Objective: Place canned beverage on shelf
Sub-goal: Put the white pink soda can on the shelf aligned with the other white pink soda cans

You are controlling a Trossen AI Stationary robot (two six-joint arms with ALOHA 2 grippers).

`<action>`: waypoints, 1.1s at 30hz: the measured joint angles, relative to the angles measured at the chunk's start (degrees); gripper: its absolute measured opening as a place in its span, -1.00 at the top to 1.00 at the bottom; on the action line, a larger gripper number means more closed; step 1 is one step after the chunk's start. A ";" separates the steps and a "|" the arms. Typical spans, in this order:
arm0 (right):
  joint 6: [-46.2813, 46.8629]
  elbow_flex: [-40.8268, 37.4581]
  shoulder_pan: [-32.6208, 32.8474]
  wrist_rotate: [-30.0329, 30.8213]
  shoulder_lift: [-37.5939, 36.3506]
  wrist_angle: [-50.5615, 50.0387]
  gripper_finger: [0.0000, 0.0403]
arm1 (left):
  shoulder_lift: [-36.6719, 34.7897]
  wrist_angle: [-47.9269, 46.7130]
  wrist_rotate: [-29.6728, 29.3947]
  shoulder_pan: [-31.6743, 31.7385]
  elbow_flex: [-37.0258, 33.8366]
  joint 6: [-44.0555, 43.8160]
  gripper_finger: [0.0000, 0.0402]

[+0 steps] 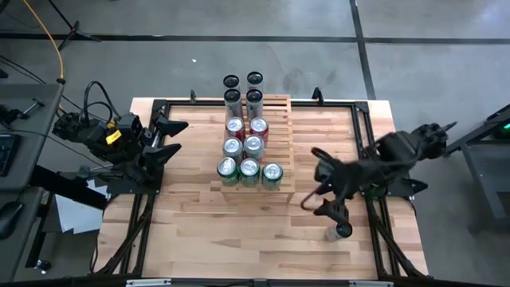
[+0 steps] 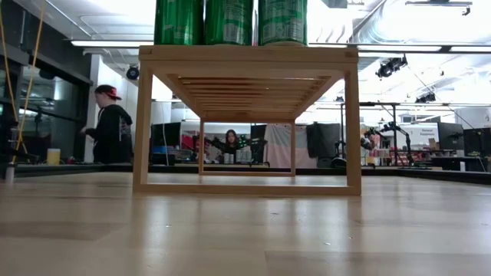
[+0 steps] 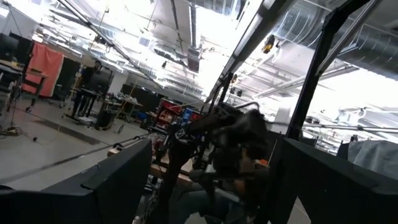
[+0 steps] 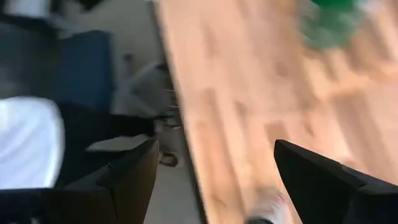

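**Presently: right claw spread above a lone can, rack partly filled**

Presently the right claw is seen over the right front part of the light wooden worktop, its two dark fingers spread apart with nothing between them. Just beside its tip, toward the front edge, a single dark-topped beverage can stands on the worktop, apart from the fingers; whether it is touched cannot be told. A blurred green can is seen farther off in the right wrist view.

The left claw is held at the worktop's left edge, raised and released, its fingers wide with nothing held.

Between the two arms, the small pale slatted wooden shelf is placed at the middle of the worktop. On it, cans are ranked in rows: three green cans at the front, silver-topped and red cans behind them, and four tall dark cans at the back. The shelf's right side is left bare behind the front green can.

In the low view, a person in a dark top and red cap is seen standing in the room behind.
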 joint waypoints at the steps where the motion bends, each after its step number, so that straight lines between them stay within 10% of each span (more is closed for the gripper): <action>1: 2.66 0.41 1.78 2.65 0.14 -2.24 -0.50 | 0.00 -0.01 0.00 0.00 0.00 0.01 -0.74; 6: 19.40 -1.43 10.34 9.54 -0.04 -10.72 -0.50 | 0.00 -0.06 -0.02 0.00 0.00 0.02 -0.74; 20: 64.26 -22.86 22.06 3.97 0.17 -5.29 -0.50 | 0.00 -0.23 -0.08 -0.02 0.00 0.00 -0.74; 33: 78.30 -34.58 22.04 1.19 0.10 1.61 -0.50 | -0.02 -0.16 -0.35 0.00 0.00 -0.09 -0.74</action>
